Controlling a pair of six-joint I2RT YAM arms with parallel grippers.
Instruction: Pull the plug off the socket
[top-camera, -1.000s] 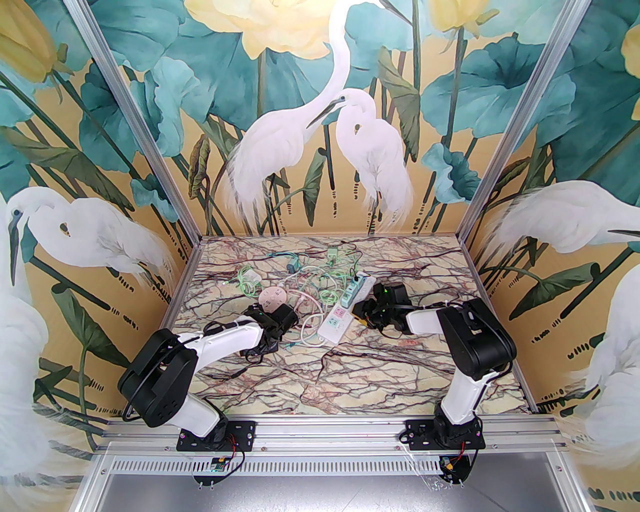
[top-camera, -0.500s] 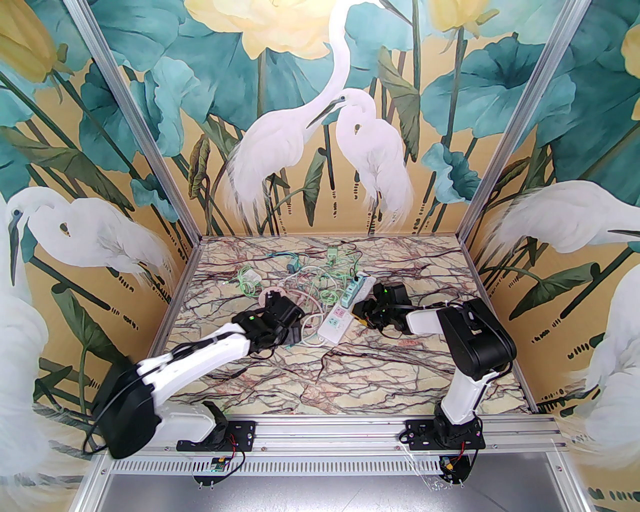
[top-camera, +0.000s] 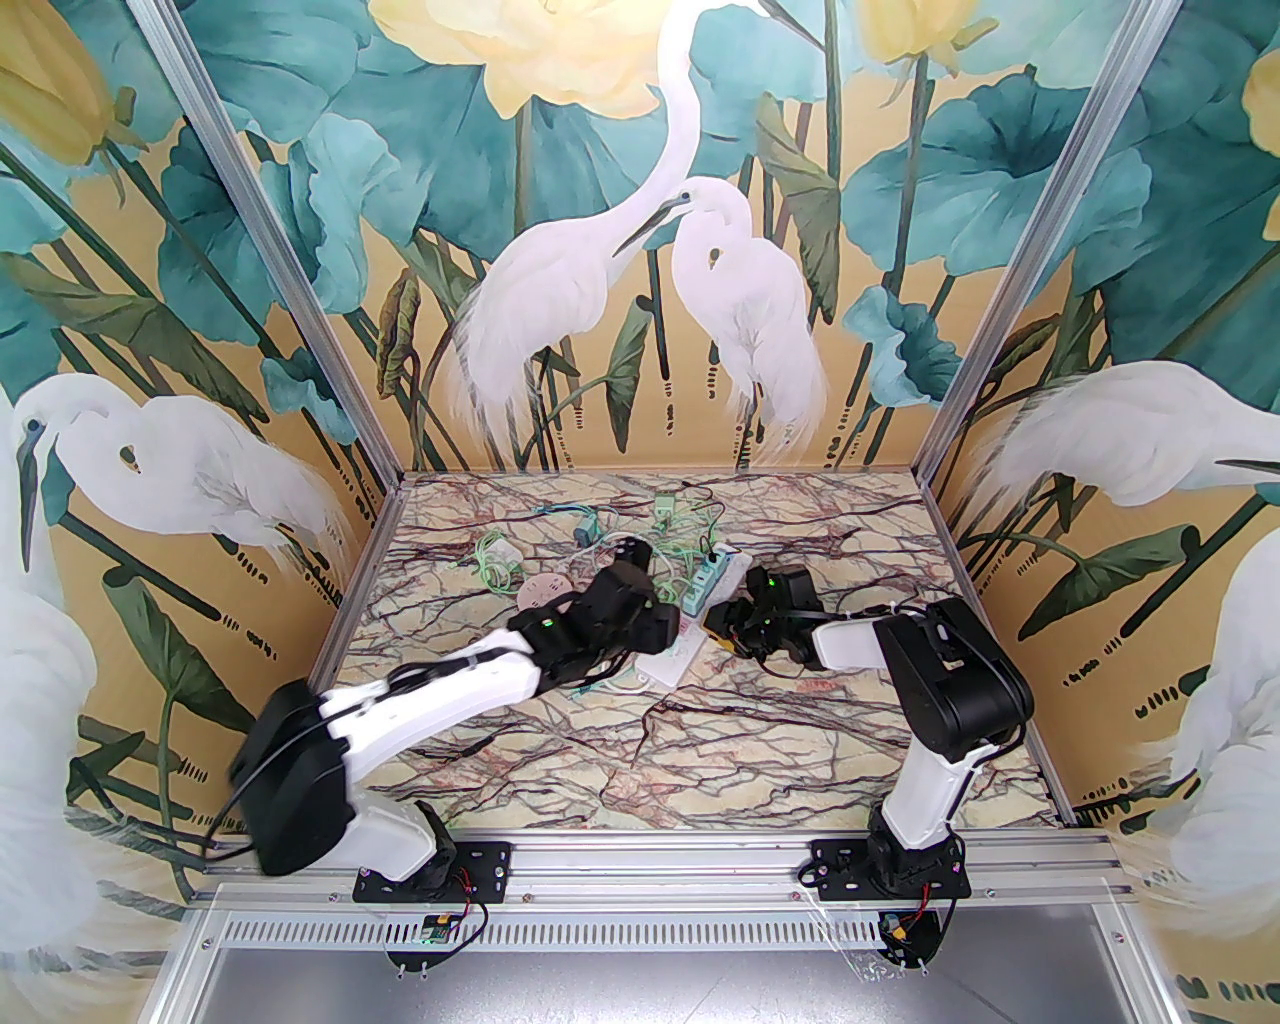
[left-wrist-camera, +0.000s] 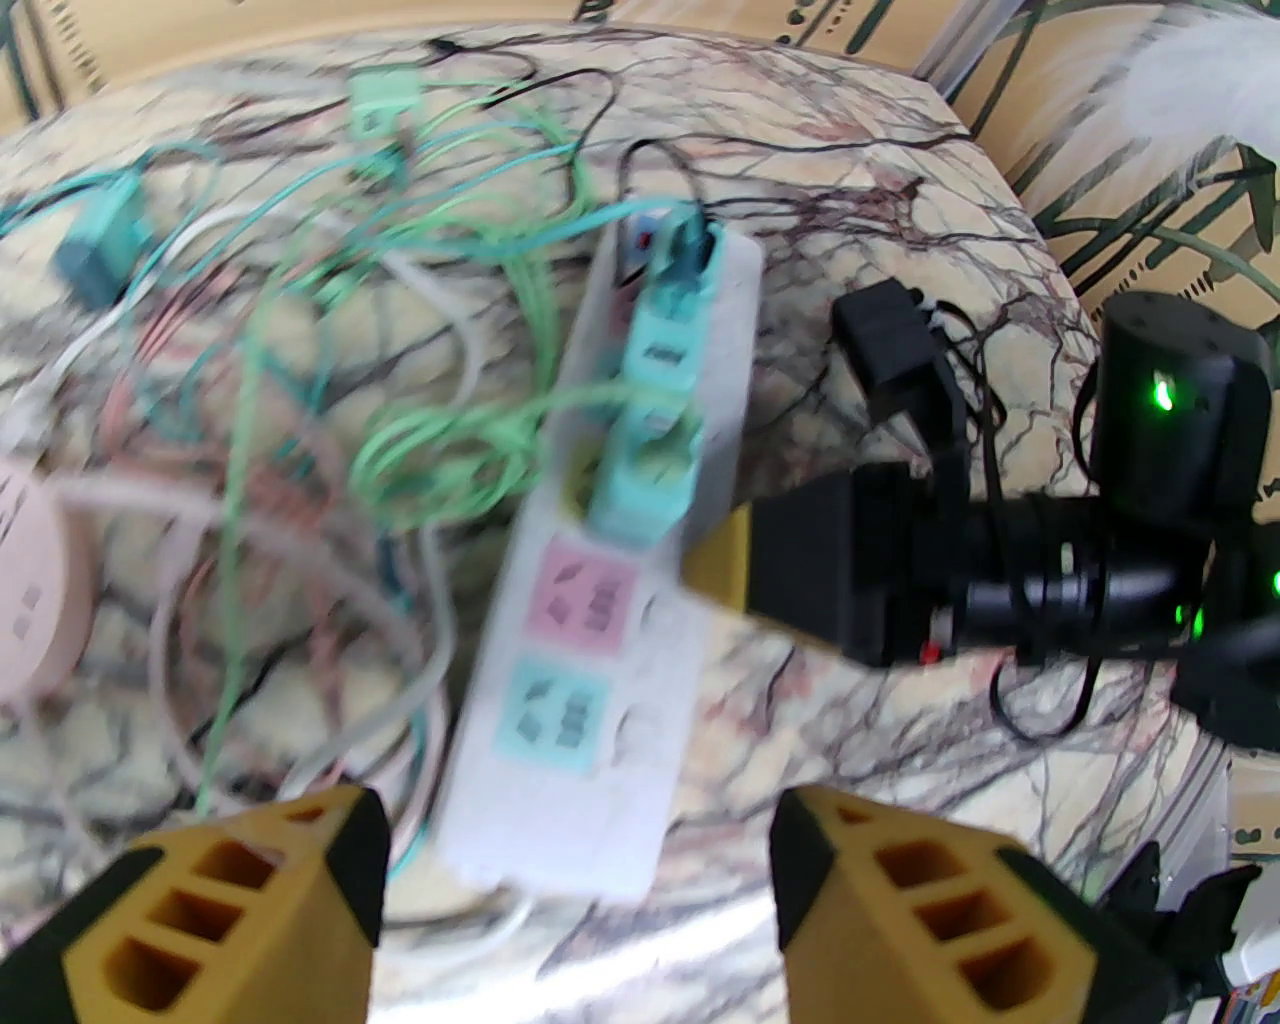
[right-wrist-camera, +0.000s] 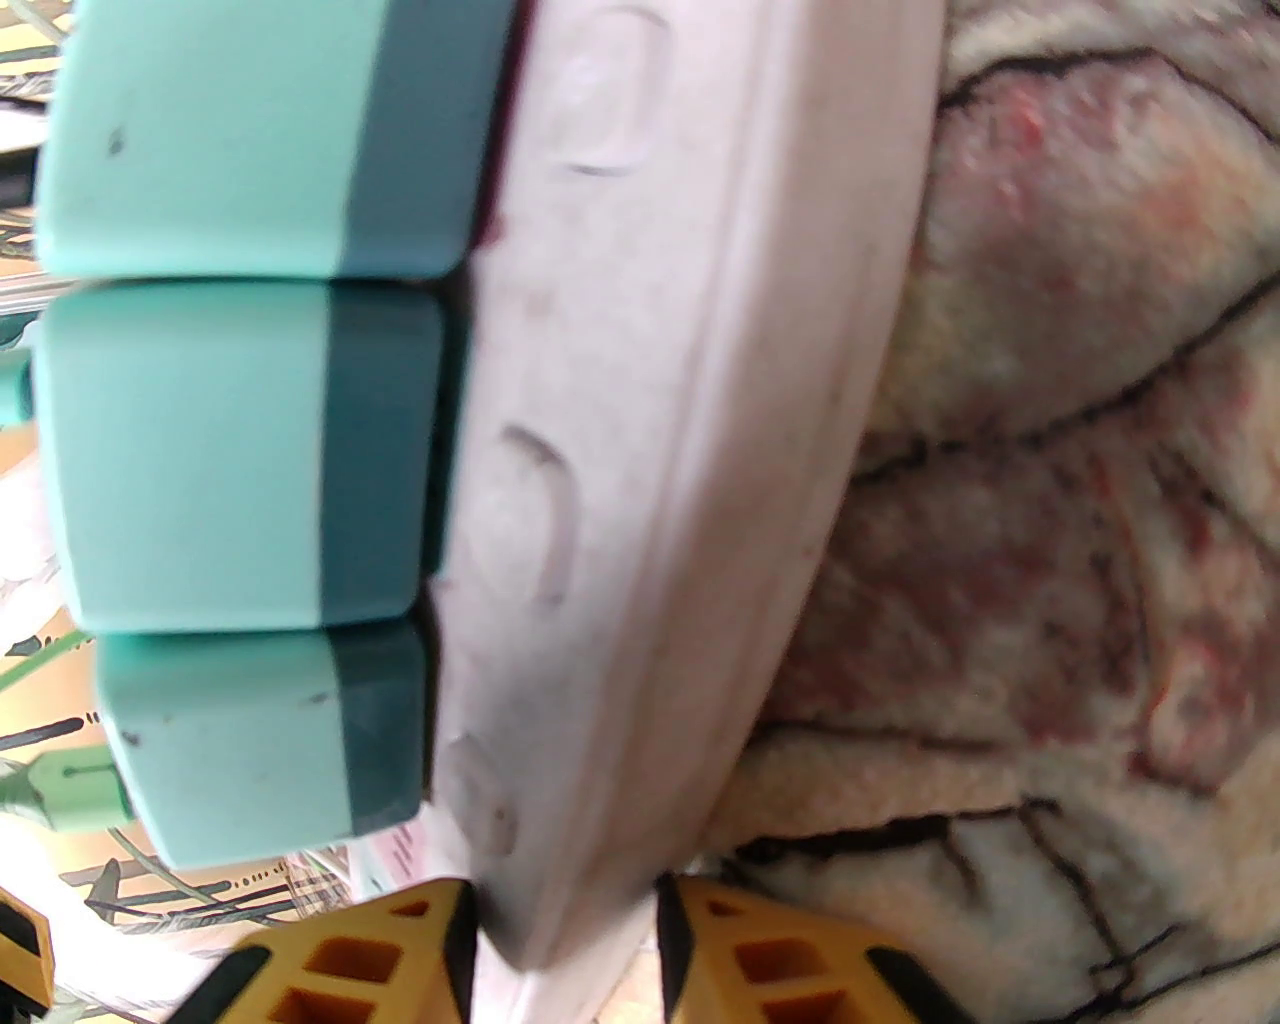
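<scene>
right end effector (right-wrist-camera: 565, 915) clamps socket strip (left-wrist-camera: 560, 820), left end effector (left-wrist-camera: 575, 865) apart above it; teal plugs (left-wrist-camera: 655, 440) seated, unpulled.

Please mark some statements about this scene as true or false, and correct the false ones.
1. The right gripper clamps the white strip. True.
2. The left gripper is shut on a plug. False: it is open above the strip and holds nothing.
3. Teal plugs sit in the strip. True.
4. The pink socket on the strip holds a plug. False: it is empty.
</scene>
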